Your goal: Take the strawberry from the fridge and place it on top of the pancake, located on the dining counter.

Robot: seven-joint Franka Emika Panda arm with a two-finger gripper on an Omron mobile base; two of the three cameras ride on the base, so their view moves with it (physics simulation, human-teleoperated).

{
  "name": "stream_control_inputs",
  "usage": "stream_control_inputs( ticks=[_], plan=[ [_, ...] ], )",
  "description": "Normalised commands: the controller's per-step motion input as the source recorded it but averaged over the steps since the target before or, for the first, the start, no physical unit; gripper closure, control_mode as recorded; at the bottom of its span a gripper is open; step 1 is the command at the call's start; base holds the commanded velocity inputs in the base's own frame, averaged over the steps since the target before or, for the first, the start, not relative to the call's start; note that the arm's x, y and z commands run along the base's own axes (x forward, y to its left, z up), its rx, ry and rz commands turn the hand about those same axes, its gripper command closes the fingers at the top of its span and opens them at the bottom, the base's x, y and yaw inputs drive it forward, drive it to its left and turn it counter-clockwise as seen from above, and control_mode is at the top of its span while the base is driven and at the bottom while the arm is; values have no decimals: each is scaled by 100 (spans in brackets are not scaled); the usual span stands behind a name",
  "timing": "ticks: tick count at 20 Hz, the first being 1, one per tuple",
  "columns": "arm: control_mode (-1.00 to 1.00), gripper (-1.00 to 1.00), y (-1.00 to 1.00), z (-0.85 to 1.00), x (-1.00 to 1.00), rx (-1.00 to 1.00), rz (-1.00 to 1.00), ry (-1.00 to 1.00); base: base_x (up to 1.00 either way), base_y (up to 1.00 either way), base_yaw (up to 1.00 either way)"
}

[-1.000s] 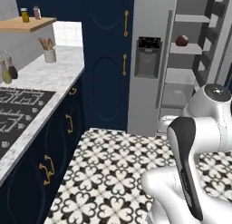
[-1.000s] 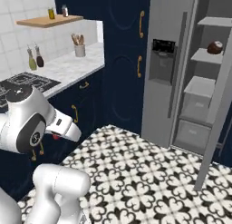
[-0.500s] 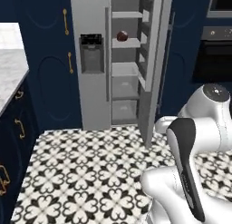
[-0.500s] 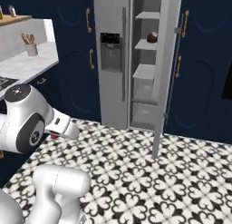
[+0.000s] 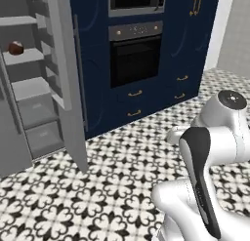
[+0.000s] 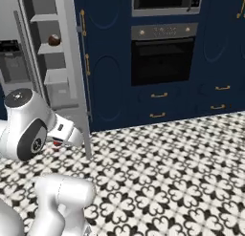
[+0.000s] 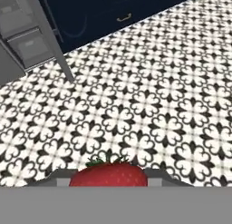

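I am clamping my gripper (image 7: 108, 182) on the strawberry (image 7: 108, 175); in the hand view the red berry with its green leaf tips is sitting between the finger tips (image 7: 54, 178), held over the patterned floor (image 7: 149, 96). In the right base view a speck of red is showing under my wrist at the near left, which I take to be the same berry.

What is changing is the whole outlook: over the last second both base views have been sweeping round, so it is my base that is turning, not the kitchen that is moving. The stove and the wall shelf that were at the left a second ago have gone out of the pictures, and the fridge (image 5: 34, 89), then ahead of me, is now sliding off at the far left, its door (image 5: 71, 84) hanging open. The brown ball (image 5: 15, 48) is staying on its shelf inside. The built-in oven (image 5: 135, 53) in the navy cabinets (image 6: 110, 63) is now facing me.

I judge the pick is done and I am carrying the berry away; the dining table and pancake are still to be found.
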Motion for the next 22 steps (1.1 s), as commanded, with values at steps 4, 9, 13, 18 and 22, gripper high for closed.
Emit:
stream_control_inputs(
  ticks=[4,9,13,18,22],
  plan=[
    [100,100,0,0,0,0,0,0,73,-22,-67],
    [100,100,0,0,0,0,0,0,97,0,-62],
    [100,100,0,0,0,0,0,0,90,-1,-66],
    [100,100,0,0,0,0,0,0,66,-9,-71],
    [100,100,0,0,0,0,0,0,62,-4,-73]
  ],
)
